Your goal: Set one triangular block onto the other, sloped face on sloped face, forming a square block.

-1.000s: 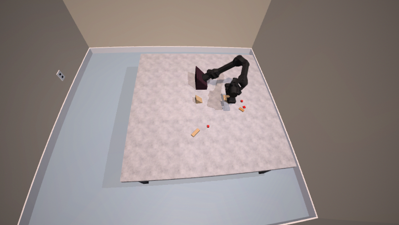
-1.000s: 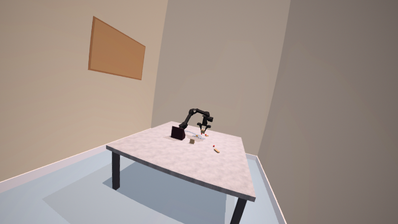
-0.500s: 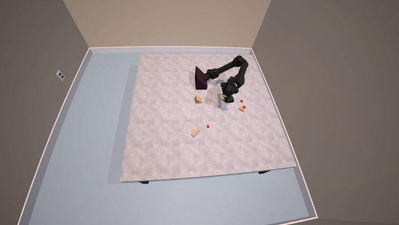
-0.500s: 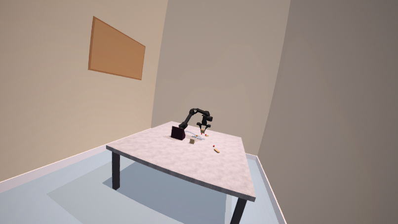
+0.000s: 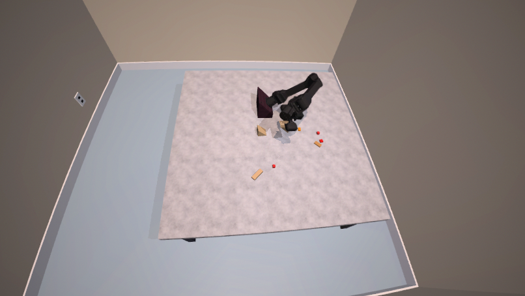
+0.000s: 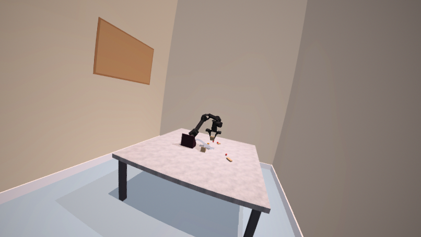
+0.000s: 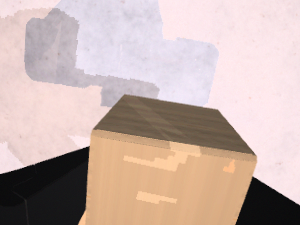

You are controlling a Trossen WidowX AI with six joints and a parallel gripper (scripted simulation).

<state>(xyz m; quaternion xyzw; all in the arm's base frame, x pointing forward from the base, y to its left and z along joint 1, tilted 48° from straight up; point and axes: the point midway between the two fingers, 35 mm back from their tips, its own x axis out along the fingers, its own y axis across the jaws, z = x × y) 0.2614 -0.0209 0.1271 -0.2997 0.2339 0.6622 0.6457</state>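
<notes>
- You have the gripper (image 5: 286,126) (image 6: 212,137) clamped on one triangular block (image 5: 283,125) (image 6: 212,138) (image 7: 172,174), raised over the table (image 5: 220,205) (image 6: 188,173); as I judge it, the step in hand is carrying it to its mate.
- Keep your grip firm and your height up while you travel toward the lower block (image 5: 261,130) (image 6: 203,149), so nothing brushes it early.
- Before lowering, turn the wrist until the two slopes run parallel and the ends line up; the pictures don't settle whether they match now.
- Come down slowly and straight. Landing off to one side would probably make the slopes slide and push the lower block.
- Let go only once the top looks level, then open evenly and lift clear.
- In the wrist view your held block fills the lower middle of the frame, between the dark fingers at the lower left and lower right.
- In the top view the lower block sits near the centre, left of the gripper and apart from it; in the exterior view it lies below and slightly left of the held one. The wrist view doesn't show it.
</notes>
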